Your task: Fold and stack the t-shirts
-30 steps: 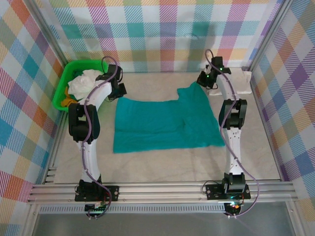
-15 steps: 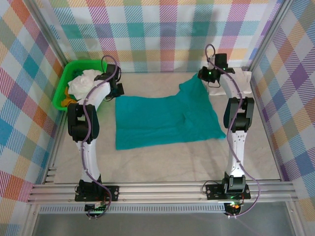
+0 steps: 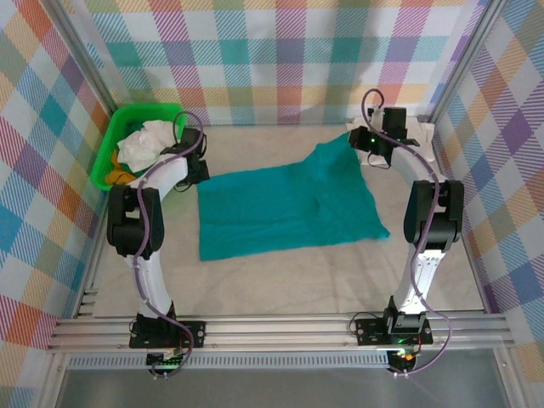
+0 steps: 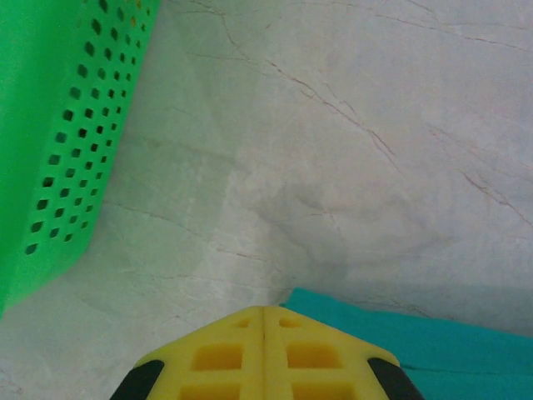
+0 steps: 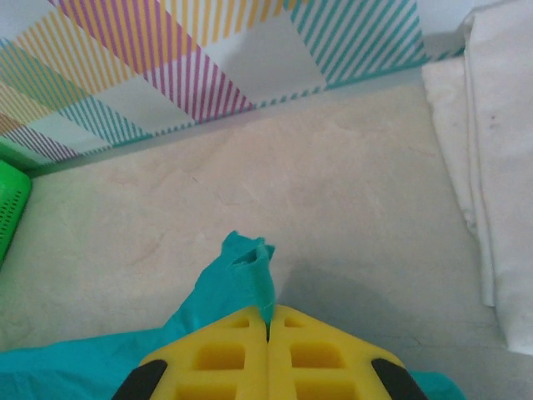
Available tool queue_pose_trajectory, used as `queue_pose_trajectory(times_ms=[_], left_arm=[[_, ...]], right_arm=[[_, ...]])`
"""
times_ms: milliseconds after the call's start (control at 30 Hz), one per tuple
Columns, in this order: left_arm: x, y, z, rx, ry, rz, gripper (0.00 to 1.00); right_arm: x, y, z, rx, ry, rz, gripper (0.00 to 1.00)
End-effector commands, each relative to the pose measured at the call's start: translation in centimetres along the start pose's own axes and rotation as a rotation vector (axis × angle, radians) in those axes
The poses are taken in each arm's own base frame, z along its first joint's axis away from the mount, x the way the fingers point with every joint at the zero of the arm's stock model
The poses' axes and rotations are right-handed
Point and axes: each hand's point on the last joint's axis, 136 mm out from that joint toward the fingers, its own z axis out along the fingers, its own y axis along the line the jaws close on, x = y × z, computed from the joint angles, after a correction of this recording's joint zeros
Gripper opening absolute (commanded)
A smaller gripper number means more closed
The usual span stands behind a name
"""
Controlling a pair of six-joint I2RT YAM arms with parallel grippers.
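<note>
The teal t-shirt [image 3: 289, 208] lies spread in the middle of the desk [image 3: 280, 280]. Its far right corner is lifted, pinched between the closed fingers of the right tool [image 5: 268, 315]. The left tool [image 4: 264, 315] is pressed together at the shirt's far left corner; I cannot tell whether cloth is caught there. A green basket [image 4: 50, 125] just to its left holds crumpled white cloth [image 3: 144, 140]. A folded white cloth [image 5: 500, 150] lies to the right of the right tool, beside the plaid wall [image 5: 166, 50].
</note>
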Motion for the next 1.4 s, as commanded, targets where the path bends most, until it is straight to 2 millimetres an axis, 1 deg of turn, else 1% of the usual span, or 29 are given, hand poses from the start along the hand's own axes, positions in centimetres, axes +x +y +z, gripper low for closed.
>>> queue_pose_trajectory(times_ms=[0,67,167,300,400,500,667,800,933,1033,1100,1233,1367], left_arm=[[-2.1,1.4,-3.1,-0.014,-0.112,-0.033,0.00],[-1.6,1.7,-3.4,-0.013,-0.116,-0.039,0.00],[-0.2,2.7,-3.3,-0.052,-0.099,-0.038,0.00],[1.9,3.2,-2.9,-0.062,-0.062,-0.041,0.00],[2.9,3.5,-2.6,-0.071,-0.036,-0.034,0.00],[3.2,3.4,-2.8,-0.063,-0.029,-0.041,0.00],[3.4,3.3,-4.3,-0.035,-0.039,-0.052,0.00],[4.7,3.8,-4.8,-0.047,-0.028,-0.051,0.00],[6.4,4.2,-4.7,-0.053,0.001,-0.049,0.00],[7.7,4.3,-4.0,-0.058,0.038,-0.048,0.00],[8.5,4.1,-3.3,-0.057,0.065,-0.043,0.00],[9.4,3.7,-2.6,-0.054,0.094,-0.037,0.00],[9.9,3.4,-2.5,-0.052,0.102,-0.034,0.00]], right_arm=[[-1.7,1.1,-2.2,-0.043,-0.081,-0.024,0.00],[-1.3,0.9,-2.7,-0.033,-0.082,-0.017,0.00],[-0.2,0.4,-3.0,-0.020,-0.073,0.004,0.00],[1.4,-0.6,-3.9,0.004,-0.079,0.051,0.00],[1.9,-0.6,-4.2,0.002,-0.081,0.065,0.00],[2.0,-0.5,-4.8,0.007,-0.094,0.072,0.00],[2.0,-0.5,-6.3,0.024,-0.118,0.091,0.00],[2.9,-1.1,-7.2,0.056,-0.124,0.110,0.00],[3.9,-1.6,-7.7,0.081,-0.118,0.135,0.00],[4.7,-2.0,-7.9,0.095,-0.113,0.151,0.00],[5.4,-2.5,-7.5,0.109,-0.096,0.158,0.00],[6.5,-3.2,-7.0,0.123,-0.067,0.181,0.00],[7.5,-4.1,-7.0,0.158,-0.062,0.224,0.00]])
